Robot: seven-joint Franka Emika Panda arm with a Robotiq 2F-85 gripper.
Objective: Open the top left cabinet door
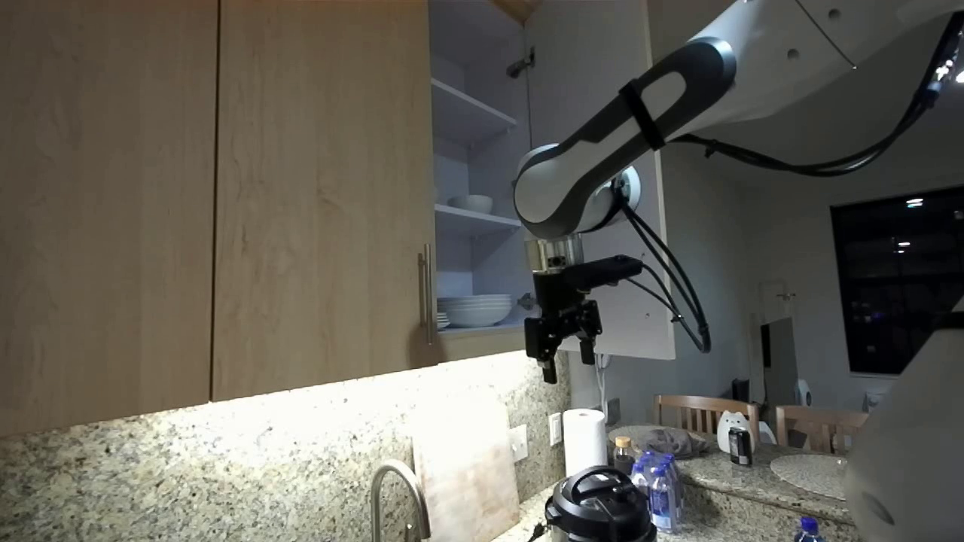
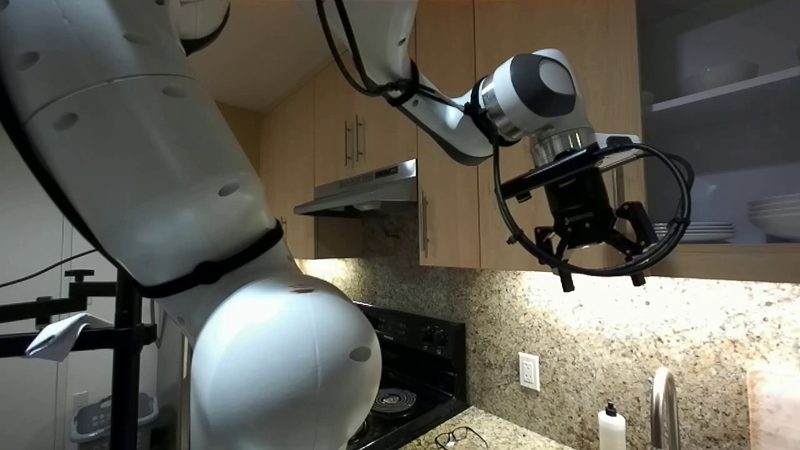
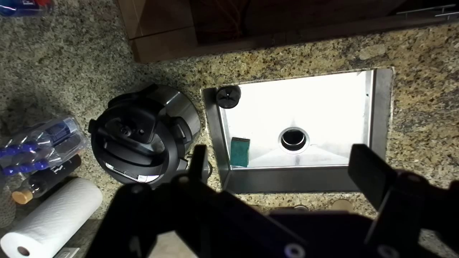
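Pincer (image 1: 568, 363), black, two-fingered and directed downward, at the end of a white-and-grey robot arm (image 1: 783, 60); its fingers (image 3: 199, 161) are spread wide — only air lies between them. From where I stand, the tall, flat, light-brown wood-grain door (image 1: 324, 188) hangs closed above a speckled stone backsplash (image 1: 188, 467) in both exterior views, its face level with a matching wood-grain panel (image 1: 105, 211). The door's slim vertical silver bar handle (image 1: 428, 293) runs along the lower part of the edge bordering an exposed pale compartment (image 1: 497, 169), where a stack of white bowls (image 1: 476, 310) stands at the bottom; a pale grey-white door panel (image 1: 587, 60) is swung out beyond. In an exterior view the pincer hangs apart from the handle; in an exterior view the handle (image 2: 619, 184) appears partly masked behind the pincer. Wrist view, beneath the pincer: a rectangular stainless-steel sink (image 3: 382, 107) set in a speckled granite surface (image 3: 426, 107), with a green sponge (image 3: 240, 152) inside — and, just beside the sink, a black-lidded steel cooker (image 3: 143, 139).
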